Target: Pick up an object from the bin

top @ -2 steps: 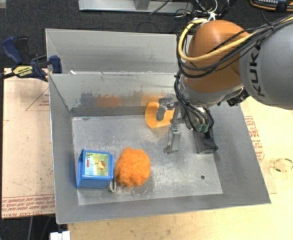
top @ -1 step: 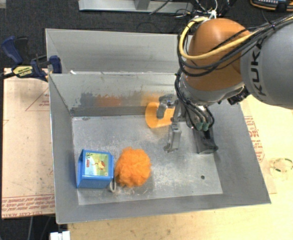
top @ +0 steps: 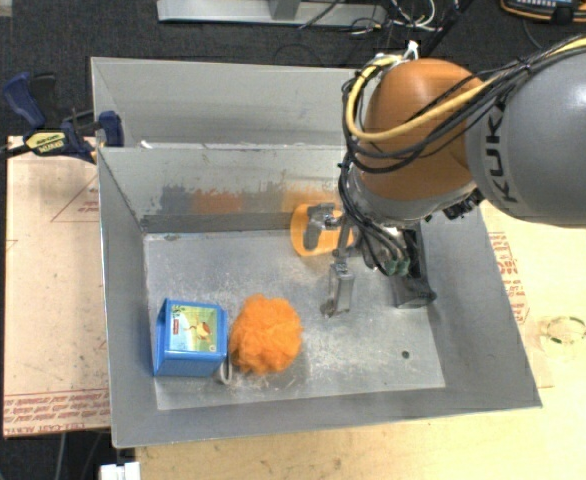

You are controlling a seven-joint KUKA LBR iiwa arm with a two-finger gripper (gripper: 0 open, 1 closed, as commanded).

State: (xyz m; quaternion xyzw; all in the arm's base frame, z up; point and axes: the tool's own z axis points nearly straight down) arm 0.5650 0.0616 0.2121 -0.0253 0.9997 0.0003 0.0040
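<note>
1. Orange dome-shaped cover [top: 413, 128] on the wrist sits highest and closest to the lens. Yellow and black cables [top: 373, 68] loop over its top and left side. The grey arm [top: 553, 138] comes in from the right, above the bin's right wall.
2. The tool [top: 375, 293] hangs below that cover, low over the right-middle of the floor of the grey metal bin [top: 123, 268].
3. Tool state: jaws spread wide, with a slim light finger [top: 337, 290] on the left and a darker, stubbier one on the right. Nothing is between them, only bare scuffed floor. Cannot tell whether the tips touch the floor.
4. Nearest thing to the tool is an orange plastic ring-shaped piece [top: 306, 230]. It lies at the foot of the back wall, about mid-width, just behind and left of the slim finger. Its right part is hidden behind the tool's body, so I cannot tell whether they touch.
5. An orange fluffy ball [top: 266, 335] sits on the floor toward the front wall, left of and in front of the slim finger. There is a clear strip of floor between ball and finger.
6. A blue rectangular box [top: 188, 338] lies flat with a pictured label facing up, in the front-left part of the floor. Its right edge is against the ball's left side. It is well apart from the tool.
7. All three things rest on the bin floor, outside the jaws.
</note>
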